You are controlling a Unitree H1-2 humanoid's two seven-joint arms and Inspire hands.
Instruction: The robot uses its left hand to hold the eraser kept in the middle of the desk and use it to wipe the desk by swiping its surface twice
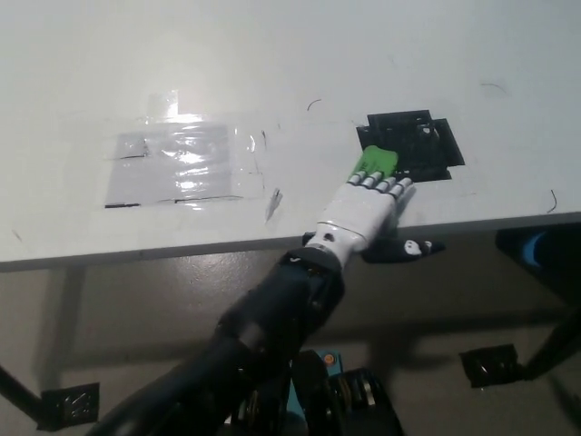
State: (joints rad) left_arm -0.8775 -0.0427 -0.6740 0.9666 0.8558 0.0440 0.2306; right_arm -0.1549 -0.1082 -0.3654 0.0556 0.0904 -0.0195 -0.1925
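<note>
You see the white left hand (363, 207) lying palm down on the table (272, 64), close to its near edge. Its fingers (379, 184) are stretched forward, side by side, and their tips rest on the near end of the green eraser (376, 163). From this view the hand does not seem to grip the eraser but only to press on it, because the thumb sticks out to the side, away from it. The dark forearm goes from the wrist down toward the lower left of the picture.

The eraser is a small bright green block. It lies at the left near corner of a black patch of tape (410, 147) on the white table, and its near part is covered by the fingertips. Only the far part shows, flat and a little tilted to the right.

To the left, well apart from the hand, you see a shiny clear sheet of tape (174, 163) stuck on the table, with light reflecting on it. Some thin dark pen marks (272, 202) are between this sheet and the hand.

The hand's black thumb with a white spot (406, 247) sticks out just under the table edge, beside the wrist. The right hand is not visible.
</note>
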